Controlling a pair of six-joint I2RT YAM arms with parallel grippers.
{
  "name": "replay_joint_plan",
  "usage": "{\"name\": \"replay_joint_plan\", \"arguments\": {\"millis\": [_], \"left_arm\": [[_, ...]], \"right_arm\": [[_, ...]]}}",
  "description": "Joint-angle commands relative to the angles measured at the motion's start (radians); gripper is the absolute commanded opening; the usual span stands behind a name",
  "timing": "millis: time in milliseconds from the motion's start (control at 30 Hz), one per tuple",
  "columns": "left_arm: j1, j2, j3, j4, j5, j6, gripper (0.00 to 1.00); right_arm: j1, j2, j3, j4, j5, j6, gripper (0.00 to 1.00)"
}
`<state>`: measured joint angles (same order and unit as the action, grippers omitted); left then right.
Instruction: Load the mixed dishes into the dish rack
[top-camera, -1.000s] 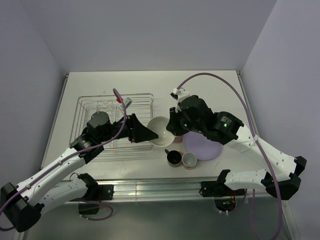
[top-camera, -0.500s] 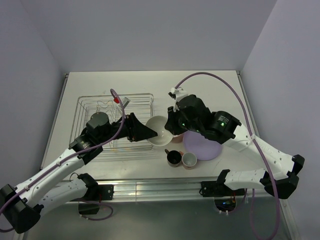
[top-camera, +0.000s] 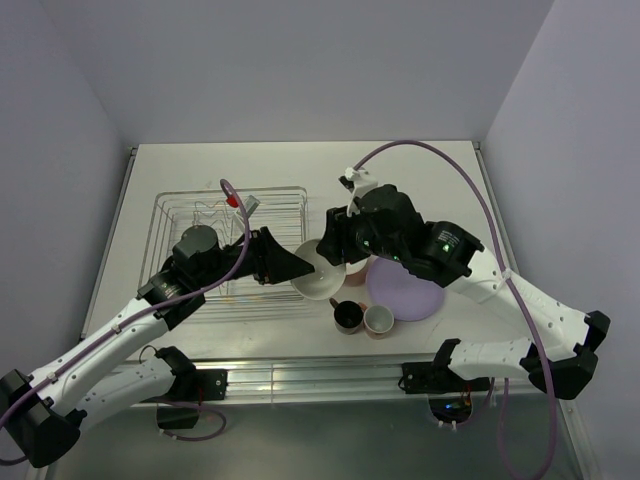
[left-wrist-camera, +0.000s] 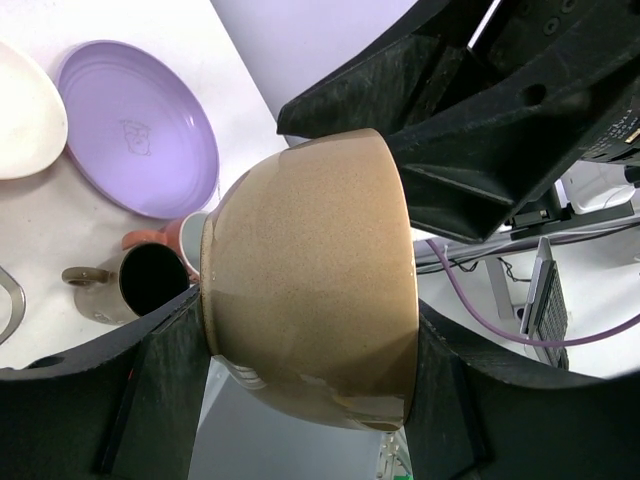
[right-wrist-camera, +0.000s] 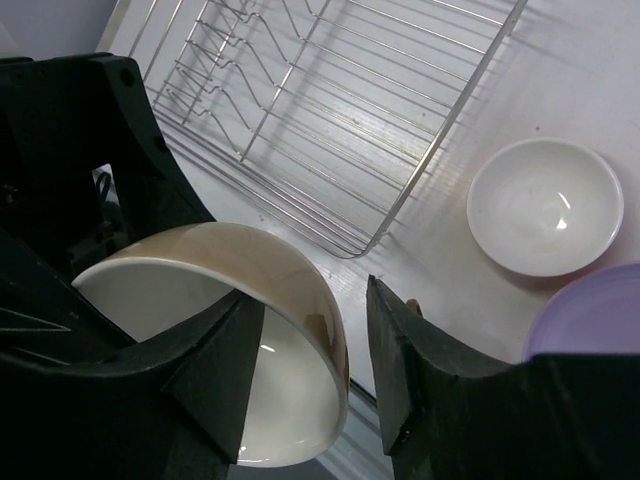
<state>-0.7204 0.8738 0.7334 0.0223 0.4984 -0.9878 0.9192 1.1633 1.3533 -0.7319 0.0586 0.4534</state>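
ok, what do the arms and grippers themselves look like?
Both arms, left arm and right arm, have white links with black joint housings. A lilac cable loops along each. Left gripper and right gripper are black, with broad wedge-shaped fingers. A green light shows on the right arm.

Bright and evenly lit from above. Soft shadows on the surface. Mild glare on the beige bowl. Sharp throughout.
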Motion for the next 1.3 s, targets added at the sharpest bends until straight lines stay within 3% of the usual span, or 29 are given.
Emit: {"name": "replay_joint_plan", "arguments": {"millis": [0,167,267,300,400,733,967,1267], "left_arm": [[-0.005,-0.032,0.017,0.084,-0.007,0.011,0.0],[-0.005,-0.033,0.032,0.024,-0.04,0.026,0.0],[-0.004,-0.035,0.052,-0.018,-0.084,0.047,0.0],[-0.004,-0.035,0.06,-0.074,-0.099,0.064,0.0],[-0.004,-0.032,0.083,-0.129,-0.145,0.087,0.0],[-0.002,-0.032,0.201,-0.303,-0.336,0.162,0.0],[-0.002,0.053,0.374,-0.571,-0.615,0.265,0.0],[-0.002,0.218,0.52,-0.719,-0.937,0.35,0.0]], "right_arm": [[-0.008,-0.031,-0.006,0.054,-0.011,-0.001,0.55],[-0.01,-0.04,-0.016,0.052,-0.003,-0.004,0.64],[-0.014,-0.051,-0.019,0.052,0.013,-0.001,0.76],[-0.019,-0.054,-0.019,0.052,0.015,-0.002,0.85],[-0.026,-0.063,-0.019,0.052,0.023,-0.004,0.87],[-0.086,-0.128,-0.034,0.045,0.047,-0.004,0.89],[-0.148,-0.191,-0.089,0.034,0.037,-0.013,0.9],[-0.21,-0.257,-0.12,0.014,0.02,-0.033,0.9]]}}
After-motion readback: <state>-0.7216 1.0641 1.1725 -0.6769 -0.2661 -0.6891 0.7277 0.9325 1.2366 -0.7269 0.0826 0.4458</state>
